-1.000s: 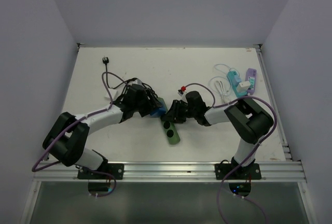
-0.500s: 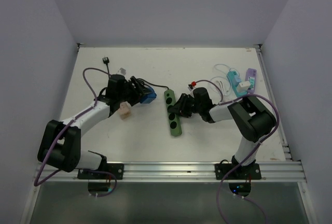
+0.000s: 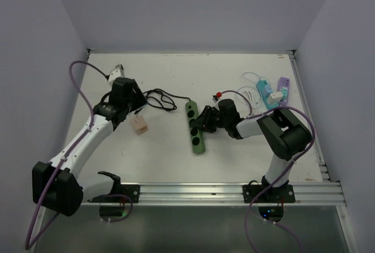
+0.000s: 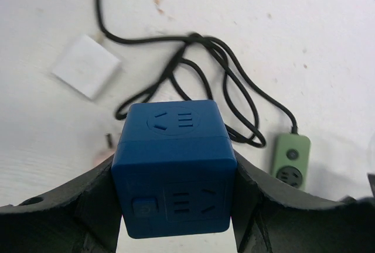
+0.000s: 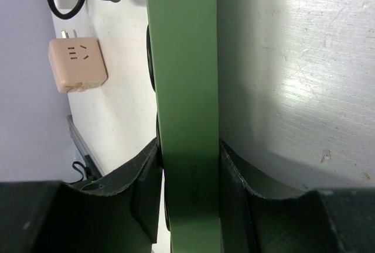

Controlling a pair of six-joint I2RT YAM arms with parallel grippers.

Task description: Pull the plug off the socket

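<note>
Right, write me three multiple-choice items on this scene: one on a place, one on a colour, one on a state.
1. Where does the pink cube-shaped adapter lie?
A. on the table, left of the green plastic power strip
B. on top of the strip
C. in the right gripper

2. What colour is the cube-shaped socket block in the left gripper?
A. white
B. blue
C. green

3. How is the right gripper?
A. open above the table
B. shut on the green plastic power strip
C. out of view

Answers: 1 A, the adapter sits apart from the strip on the bare surface. 2 B, the left wrist view shows blue faces. 3 B, both fingers press the strip's sides.
</note>
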